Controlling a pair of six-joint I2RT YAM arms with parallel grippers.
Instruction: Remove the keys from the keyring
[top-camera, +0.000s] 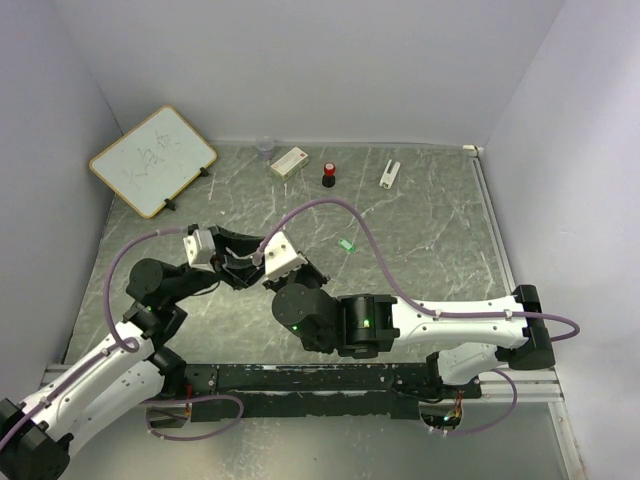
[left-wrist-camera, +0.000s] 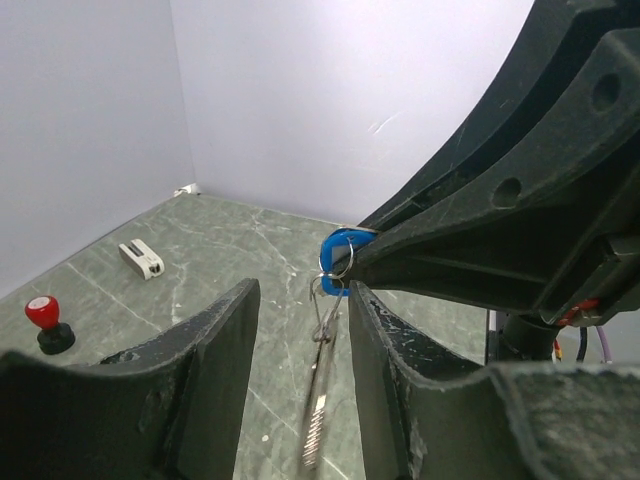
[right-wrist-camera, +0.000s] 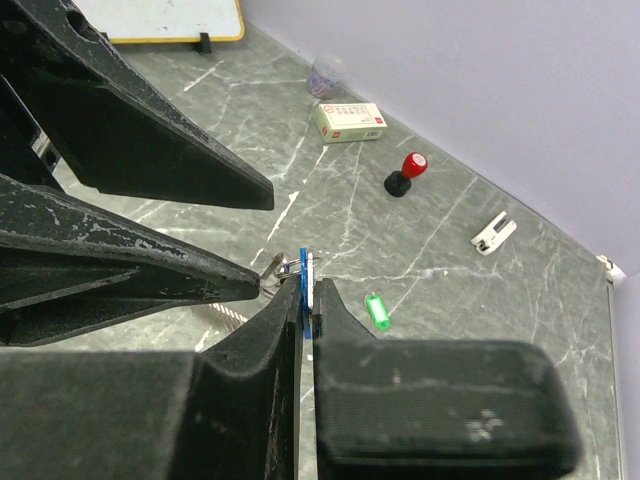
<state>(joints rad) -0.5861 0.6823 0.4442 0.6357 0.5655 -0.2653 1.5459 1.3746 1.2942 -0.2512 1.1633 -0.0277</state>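
Observation:
My right gripper (right-wrist-camera: 308, 285) is shut on the flat blue plastic tag of the keyring, held above the table. The thin wire keyring (left-wrist-camera: 341, 264) hangs from that blue tag (left-wrist-camera: 336, 248). A silvery-brown key (left-wrist-camera: 320, 385) dangles from the ring, blurred, between the fingers of my left gripper (left-wrist-camera: 303, 300). That gripper is open and neither finger touches the key. In the top view both grippers meet nose to nose, left (top-camera: 243, 262) and right (top-camera: 262, 256). A green key (top-camera: 347, 244) tag lies alone on the table, to the right of the grippers.
Along the back wall stand a whiteboard (top-camera: 152, 160), a small clear cup (top-camera: 264, 147), a white box (top-camera: 289, 161), a red-capped black knob (top-camera: 328, 176) and a small white clip (top-camera: 389, 172). A purple cable (top-camera: 370, 240) arcs over the table's middle.

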